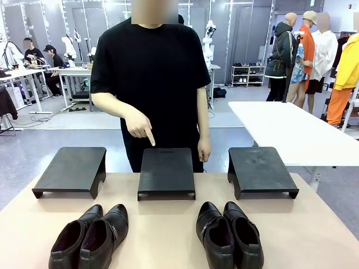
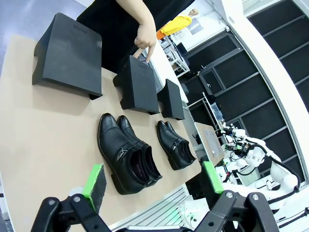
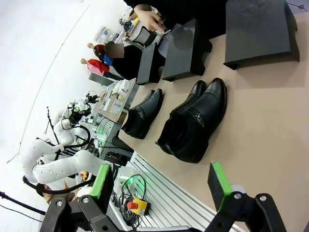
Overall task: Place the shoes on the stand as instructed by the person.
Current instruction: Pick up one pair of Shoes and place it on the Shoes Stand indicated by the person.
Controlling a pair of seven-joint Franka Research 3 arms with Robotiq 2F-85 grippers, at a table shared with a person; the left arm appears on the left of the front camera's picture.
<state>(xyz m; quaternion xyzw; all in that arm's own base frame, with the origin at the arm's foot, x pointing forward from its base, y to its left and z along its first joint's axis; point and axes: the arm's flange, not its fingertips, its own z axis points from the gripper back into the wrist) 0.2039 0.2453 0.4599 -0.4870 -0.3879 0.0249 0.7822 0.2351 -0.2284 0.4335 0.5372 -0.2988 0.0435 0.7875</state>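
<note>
The person (image 1: 154, 67) stands across the table (image 1: 162, 241). One hand (image 1: 137, 123) points a finger down at the far edge of the middle stand (image 1: 166, 171), but I cannot tell whether the fingertip touches it. The other hand (image 1: 205, 148) hangs just past that stand's far corner. The left stand (image 1: 72, 170) and right stand (image 1: 261, 169) flank it.

Both pairs of shoes lie on the table on the robot's side, toes toward the stands. The left pair (image 1: 90, 238) is nearer the left stand, and the right pair (image 1: 229, 235) faces the gap between the middle and right stands. From the front, their heels are cut off at the bottom.

In the left wrist view the right stand shows almost whole beside the middle one. The left gripper (image 2: 152, 179) hangs with its fingers spread wide, holding nothing. The right gripper (image 3: 160, 180) is just as wide and empty.
</note>
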